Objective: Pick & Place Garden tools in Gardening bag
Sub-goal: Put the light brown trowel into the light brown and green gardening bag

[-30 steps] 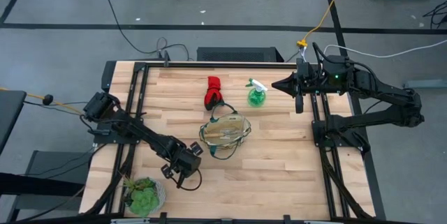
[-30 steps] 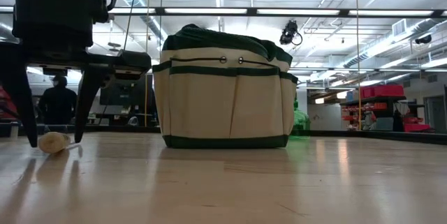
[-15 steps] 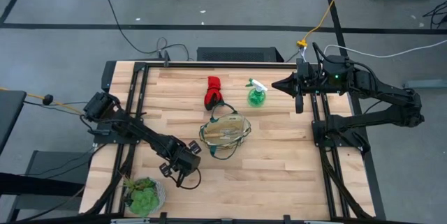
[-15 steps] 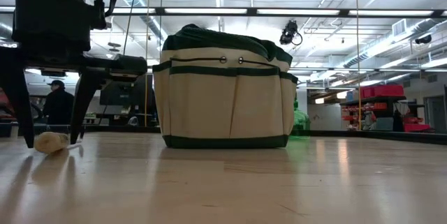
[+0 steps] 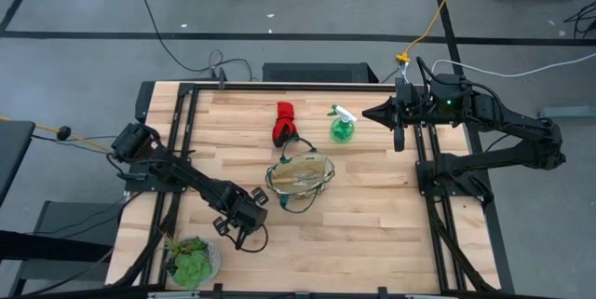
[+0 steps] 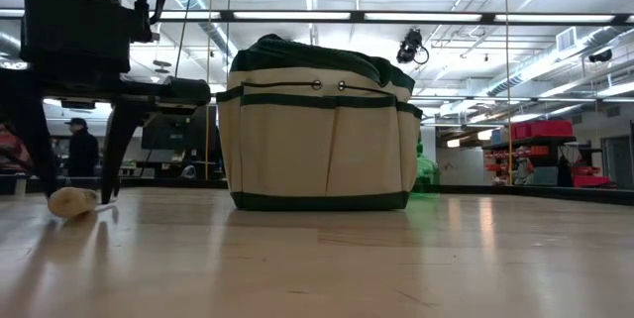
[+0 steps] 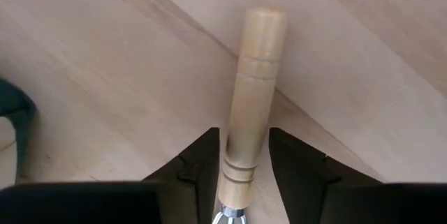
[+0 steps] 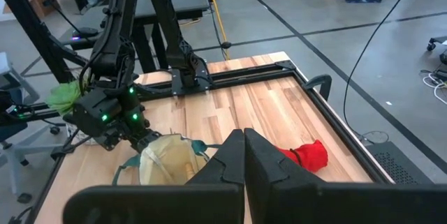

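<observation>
Down low, the left gripper point(image 7: 241, 182) has its fingers point(image 7: 199, 172) partly open, straddling the hand rake point(image 7: 253, 105) lying on the table point(image 5: 372, 224), handle between them; the gardening bag point(image 5: 300, 180) sits just beyond; the right gripper point(image 8: 244, 155) waits closed, empty

Lab: strip lights point(image 6: 327, 16), floor cables point(image 5: 172, 47) (concrete floor).

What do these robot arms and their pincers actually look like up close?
Both arms are dark, jointed and angular, mounted on black rails along the table's sides. The left gripper ends in two flat, black, wedge-shaped fingers. The right gripper has the same pointed black fingers. Small green lights glow on the arms, and thin dark cables run along them.
</observation>
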`<state>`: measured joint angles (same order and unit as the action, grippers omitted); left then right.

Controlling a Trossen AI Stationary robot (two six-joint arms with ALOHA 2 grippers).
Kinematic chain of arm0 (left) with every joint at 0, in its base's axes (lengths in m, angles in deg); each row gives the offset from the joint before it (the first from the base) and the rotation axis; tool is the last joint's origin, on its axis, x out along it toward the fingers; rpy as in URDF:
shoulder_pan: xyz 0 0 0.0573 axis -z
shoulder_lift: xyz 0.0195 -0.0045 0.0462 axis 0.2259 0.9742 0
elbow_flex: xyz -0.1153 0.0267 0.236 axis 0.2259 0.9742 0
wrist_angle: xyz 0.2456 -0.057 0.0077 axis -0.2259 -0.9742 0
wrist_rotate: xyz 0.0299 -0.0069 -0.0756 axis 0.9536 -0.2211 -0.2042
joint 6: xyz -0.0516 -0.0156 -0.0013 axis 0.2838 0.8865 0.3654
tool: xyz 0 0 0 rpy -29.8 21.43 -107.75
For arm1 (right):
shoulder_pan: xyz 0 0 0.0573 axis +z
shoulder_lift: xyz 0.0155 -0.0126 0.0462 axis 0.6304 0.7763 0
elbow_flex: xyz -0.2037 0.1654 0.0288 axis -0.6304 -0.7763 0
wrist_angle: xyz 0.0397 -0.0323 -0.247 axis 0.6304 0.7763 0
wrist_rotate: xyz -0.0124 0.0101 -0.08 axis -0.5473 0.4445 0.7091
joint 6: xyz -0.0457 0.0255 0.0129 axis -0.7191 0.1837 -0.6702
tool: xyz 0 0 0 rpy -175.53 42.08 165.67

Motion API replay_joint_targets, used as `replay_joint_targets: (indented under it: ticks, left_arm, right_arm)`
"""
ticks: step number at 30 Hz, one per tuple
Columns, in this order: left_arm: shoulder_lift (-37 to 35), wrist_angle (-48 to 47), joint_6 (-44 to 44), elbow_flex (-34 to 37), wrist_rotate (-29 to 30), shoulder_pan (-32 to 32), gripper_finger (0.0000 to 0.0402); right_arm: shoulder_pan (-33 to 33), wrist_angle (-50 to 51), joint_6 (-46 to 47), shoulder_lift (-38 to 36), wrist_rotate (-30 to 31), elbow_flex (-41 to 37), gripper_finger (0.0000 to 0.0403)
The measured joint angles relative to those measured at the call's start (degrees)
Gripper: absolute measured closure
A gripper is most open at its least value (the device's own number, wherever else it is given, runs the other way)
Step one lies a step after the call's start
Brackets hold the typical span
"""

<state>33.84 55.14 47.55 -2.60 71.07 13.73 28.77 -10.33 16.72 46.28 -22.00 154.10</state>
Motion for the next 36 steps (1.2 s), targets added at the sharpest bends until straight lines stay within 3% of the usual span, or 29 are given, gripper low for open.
replay_joint_targets:
  ticks: [11, 24, 36]
  left_arm:
    - [0.0, 0.02, 0.02, 0.0, -0.04, 0.0, 0.0318]
    - [0.0, -0.21, 0.04, -0.3, -0.04, 0.0, 0.0321]
    - [0.02, -3.31, 0.35, -5.57, -0.03, 0.0, 0.0322]
  right_arm:
    - [0.02, -0.02, -0.02, 0.0, -0.02, 0.0, 0.0401]
    - [0.01, -0.02, -0.04, 0.0, -0.01, 0.0, 0.0401]
    - [0.0, -0.02, -0.09, 0.0, 0.0, 0.0, 0.0401]
